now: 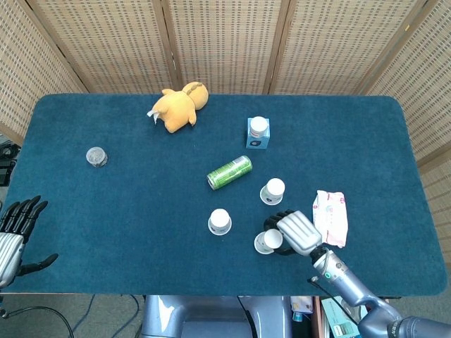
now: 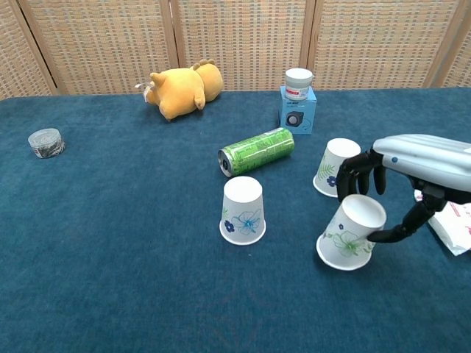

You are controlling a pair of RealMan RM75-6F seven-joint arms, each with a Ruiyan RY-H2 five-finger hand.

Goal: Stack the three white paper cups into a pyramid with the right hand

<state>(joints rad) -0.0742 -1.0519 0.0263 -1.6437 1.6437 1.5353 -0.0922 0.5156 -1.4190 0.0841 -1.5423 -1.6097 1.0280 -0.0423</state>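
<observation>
Three white paper cups with floral prints stand upside down on the blue table. One cup is at the centre front. A second cup stands further back and to the right. My right hand grips the third cup near its top, fingers on the far side and thumb on the near side; the cup is tilted to the right. My left hand hangs off the table's front left corner, fingers spread, holding nothing.
A green can lies on its side just behind the cups. A blue box with a white jar on it, a yellow plush toy, a small round container and a white packet also lie on the table.
</observation>
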